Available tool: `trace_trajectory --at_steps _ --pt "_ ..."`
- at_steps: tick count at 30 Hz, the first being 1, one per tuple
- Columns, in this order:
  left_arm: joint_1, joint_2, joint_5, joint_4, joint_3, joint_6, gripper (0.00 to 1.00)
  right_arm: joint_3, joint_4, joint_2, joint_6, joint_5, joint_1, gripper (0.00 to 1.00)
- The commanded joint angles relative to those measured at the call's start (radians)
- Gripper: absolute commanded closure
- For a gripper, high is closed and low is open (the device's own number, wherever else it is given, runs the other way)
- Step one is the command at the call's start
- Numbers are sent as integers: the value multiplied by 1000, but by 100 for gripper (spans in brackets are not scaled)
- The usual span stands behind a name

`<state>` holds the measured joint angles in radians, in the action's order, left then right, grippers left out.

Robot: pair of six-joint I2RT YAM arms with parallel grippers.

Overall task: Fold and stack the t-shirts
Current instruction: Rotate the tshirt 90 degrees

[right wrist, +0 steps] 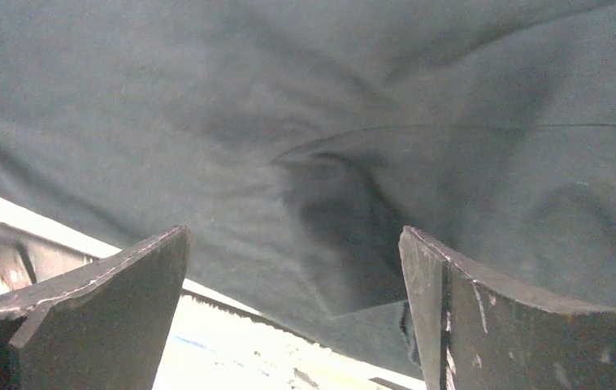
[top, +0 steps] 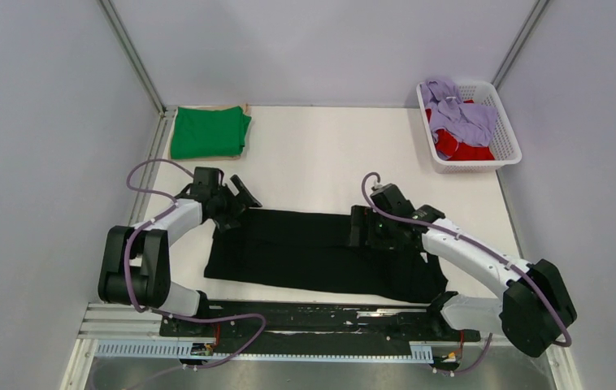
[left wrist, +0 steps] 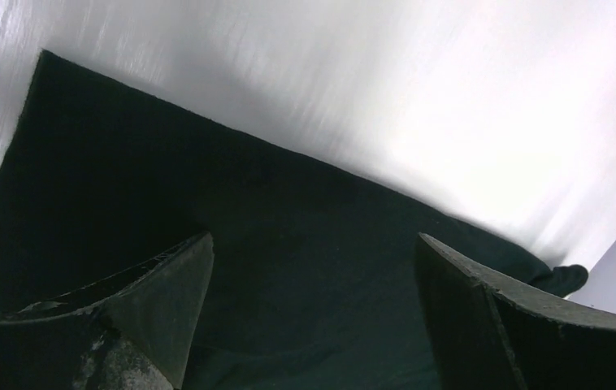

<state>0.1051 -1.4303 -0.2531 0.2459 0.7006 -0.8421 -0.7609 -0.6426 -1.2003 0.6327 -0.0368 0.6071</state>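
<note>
A black t-shirt (top: 313, 252) lies spread flat on the white table in front of the arms. My left gripper (top: 236, 201) is open over the shirt's far left corner; the left wrist view shows dark cloth (left wrist: 288, 268) between its spread fingers (left wrist: 167, 301). My right gripper (top: 362, 227) is open over the shirt's middle right; the right wrist view shows wrinkled black fabric (right wrist: 305, 138) beyond its spread fingers (right wrist: 451, 309). A bright green t-shirt (top: 209, 132) lies folded at the far left. Lavender (top: 459, 114) and red (top: 459, 146) tees are piled in the basket.
A white lattice basket (top: 506, 130) stands at the far right corner. A metal rail (top: 288, 325) runs along the near edge with the arm bases. Grey walls close in left, right and behind.
</note>
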Motion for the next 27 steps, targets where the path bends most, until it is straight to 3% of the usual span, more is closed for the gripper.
trace_trajectory --at_steps 1,7,10,15,20,23,27 --pt "-3 -38 39 -42 36 30 0 8 76 -19 -111 -168 75 0" --pt "-11 -47 91 -8 66 52 0 37 44 16 -73 -410 129 0" --pt "-12 -32 96 0 80 57 0 31 10 39 -66 -448 134 0" --pt "-12 11 96 34 121 79 0 10 -30 122 -15 -247 127 0" --pt "-6 60 9 16 143 90 0 47 -34 266 105 -126 60 0" --pt "37 88 -22 27 145 114 0 116 -43 358 192 -62 -36 0" --pt "132 87 -55 19 114 127 0 216 -36 389 291 -115 -200 0"
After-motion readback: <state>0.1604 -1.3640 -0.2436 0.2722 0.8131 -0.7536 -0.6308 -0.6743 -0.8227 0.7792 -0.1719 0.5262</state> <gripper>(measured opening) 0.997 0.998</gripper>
